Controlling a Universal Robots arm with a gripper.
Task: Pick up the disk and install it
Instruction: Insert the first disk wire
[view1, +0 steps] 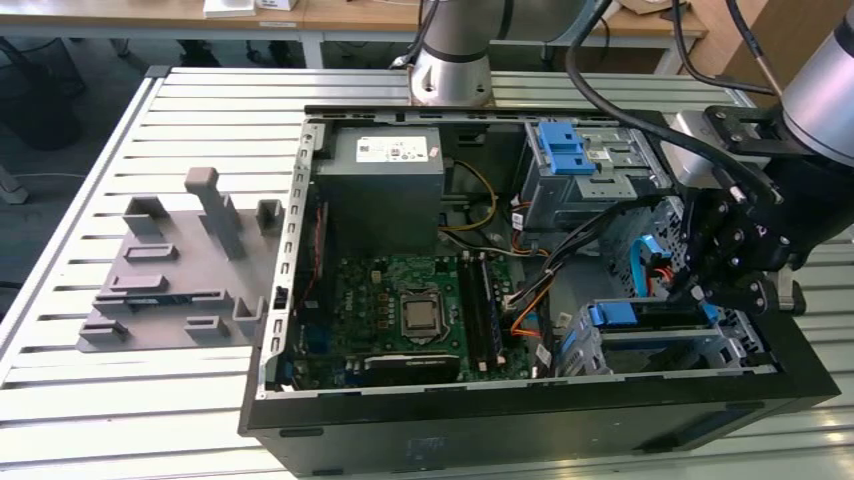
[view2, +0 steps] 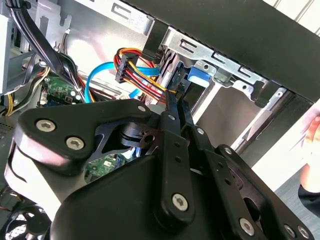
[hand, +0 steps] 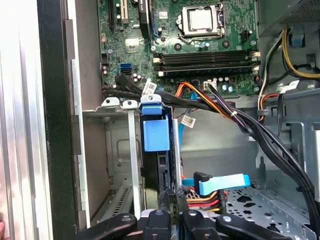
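The disk (view1: 622, 315) stands on edge inside the lower drive bay (view1: 742, 346) of the open computer case in the exterior view. The blue end of its carrier faces the motherboard (view1: 414, 310) and its long axis runs back into the bay. The gripper (view1: 694, 292) hangs just above the bay's open top, over the end of the disk away from the blue handle. The bay holds the disk and nothing else that I can make out. On the far side of the bay from the camera, a second grey cage (view1: 594, 170) with a blue latch stands well apart.

In the second wrist view the gripper (view2: 176, 99) points straight down towards the bay (view2: 226, 71). Its two thin fingers are drawn close together with hardly a gap between them. Their tips end just beside the disk's blue carrier tab (view2: 198, 75), and a red, yellow and black power lead (view2: 134, 67) hangs just beside them.

In the first wrist view the disk (hand: 155, 134) shows as a dark slab seen edge-on between the bay's metal walls (hand: 120, 150), with its blue tab at the motherboard end. The gripper (hand: 171, 194) sits at the opposite end, in line with the disk's long axis. The jaws look too narrow to span the slab, so they seem to rest against its end, not clamp it, though contact is not clear. A blue data cable (hand: 225, 183) lies just outside the bay, beside the fingers.
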